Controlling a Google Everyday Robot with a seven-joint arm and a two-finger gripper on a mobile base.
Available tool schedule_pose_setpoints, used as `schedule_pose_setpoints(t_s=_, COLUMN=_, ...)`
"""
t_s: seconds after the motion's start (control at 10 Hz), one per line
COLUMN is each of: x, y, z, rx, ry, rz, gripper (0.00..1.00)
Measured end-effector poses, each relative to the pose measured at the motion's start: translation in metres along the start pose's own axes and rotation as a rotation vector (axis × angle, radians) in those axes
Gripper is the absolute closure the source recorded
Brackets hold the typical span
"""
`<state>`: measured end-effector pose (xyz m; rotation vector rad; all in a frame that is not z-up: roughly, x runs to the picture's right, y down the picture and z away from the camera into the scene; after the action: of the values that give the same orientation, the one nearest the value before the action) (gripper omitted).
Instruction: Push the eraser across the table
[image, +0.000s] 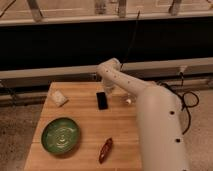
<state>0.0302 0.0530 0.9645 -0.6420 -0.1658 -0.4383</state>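
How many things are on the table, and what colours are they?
Black: 1, the eraser
Green: 1, the bowl
Whitish: 1, the block
Reddish-brown: 1, the long thing
Total: 4 on the table
The gripper hangs close beside the eraser, not counted.

The eraser (102, 100), a small flat black rectangular block, is laid flat on the far middle of the light wooden desk (87, 131). The end effector (109, 90) is seen just beside its far right corner.
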Motion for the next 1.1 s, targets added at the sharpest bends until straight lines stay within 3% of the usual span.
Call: schedule_pose_setpoints(t_s=1.1, x=-0.034, y=-0.002, z=0.006, rx=-0.031, ry=-0.067, rz=-0.107, gripper=0.98)
